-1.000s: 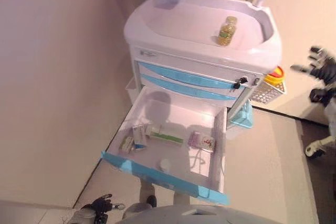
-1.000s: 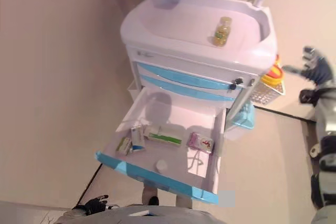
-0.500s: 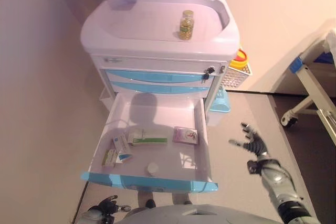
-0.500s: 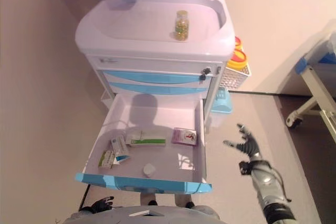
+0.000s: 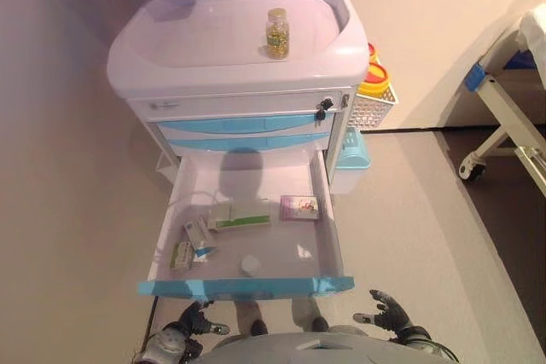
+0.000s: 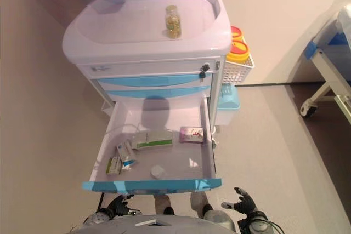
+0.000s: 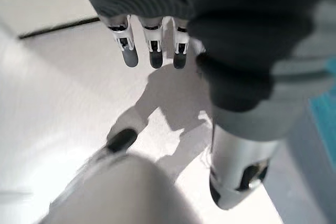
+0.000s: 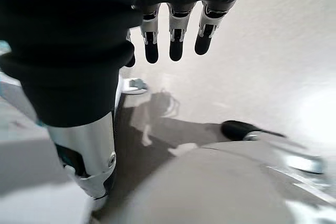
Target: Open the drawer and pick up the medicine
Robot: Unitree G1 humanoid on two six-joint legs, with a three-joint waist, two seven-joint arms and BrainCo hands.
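You see: 1 clear glass bottle of yellow pills (image 5: pixel 276 32) upright on cart top | white wire basket (image 5: pixel 374 109) holding yellow-lidded containers (image 5: pixel 376 78) | blue-white bed frame (image 5: pixel 503 117) right.

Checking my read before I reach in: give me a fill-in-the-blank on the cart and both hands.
The white cart's bottom blue-fronted drawer stands ____.
The small yellow pill bottle stands on the cart's ____.
The pink box lies ____ the drawer.
Left hand and right hand both hold ____.

Missing: open; top; inside; nothing
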